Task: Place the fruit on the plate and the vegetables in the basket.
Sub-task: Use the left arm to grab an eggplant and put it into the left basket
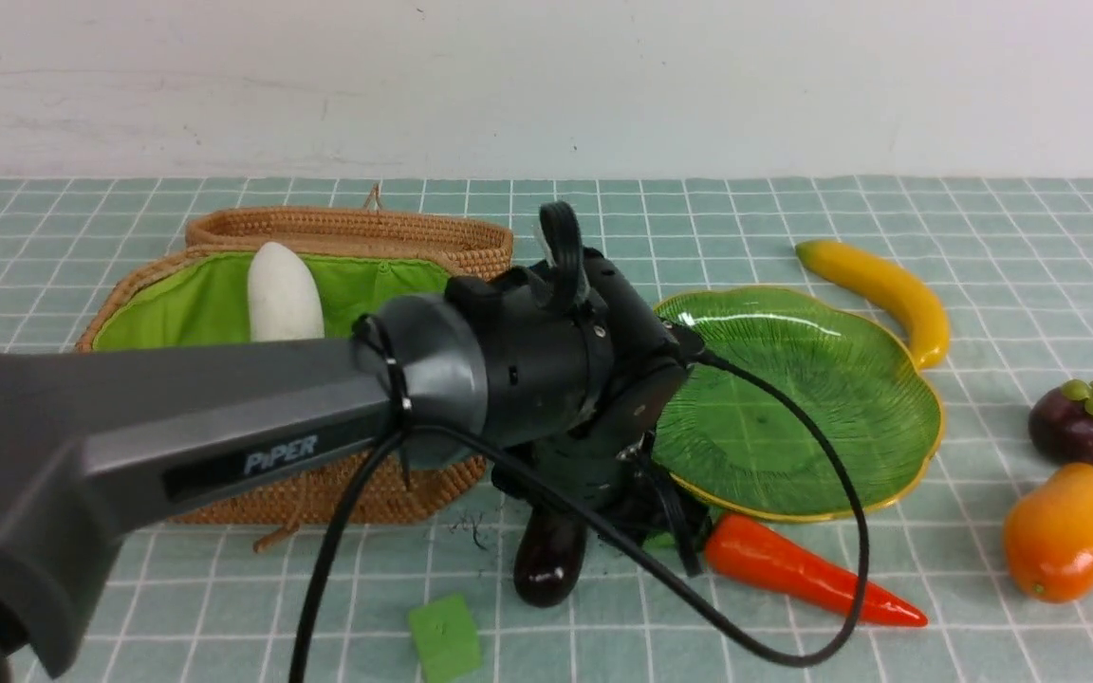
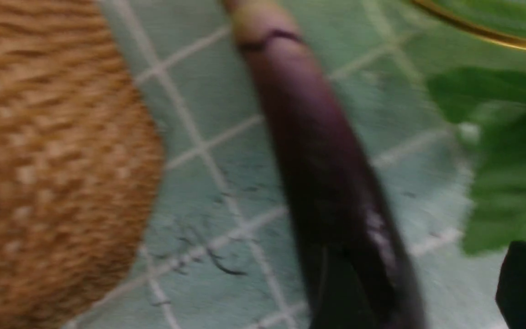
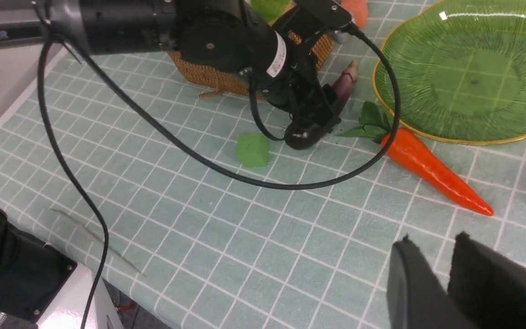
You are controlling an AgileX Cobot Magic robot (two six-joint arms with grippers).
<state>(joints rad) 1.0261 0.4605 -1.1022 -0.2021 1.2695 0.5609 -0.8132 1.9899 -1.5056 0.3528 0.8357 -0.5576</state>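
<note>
A dark purple eggplant [image 1: 546,569] lies on the cloth between the wicker basket [image 1: 347,228] and the green plate [image 1: 793,398]. My left gripper [image 3: 315,121] points down over it, open. The eggplant [image 2: 318,151] lies beneath one finger, and a gap separates it from the other. A white radish [image 1: 283,294] stands in the basket. The carrot [image 1: 803,569] lies by the plate's front rim. To the right sit the banana [image 1: 888,289], mangosteen [image 1: 1078,427] and orange fruit [image 1: 1066,531]. My right gripper [image 3: 432,240] hovers over the cloth, empty, with a narrow gap.
A small green cube [image 1: 445,637] sits on the cloth just front-left of the eggplant. The left arm's black cable loops over the cloth in front of the carrot. The table's near-left edge shows in the right wrist view.
</note>
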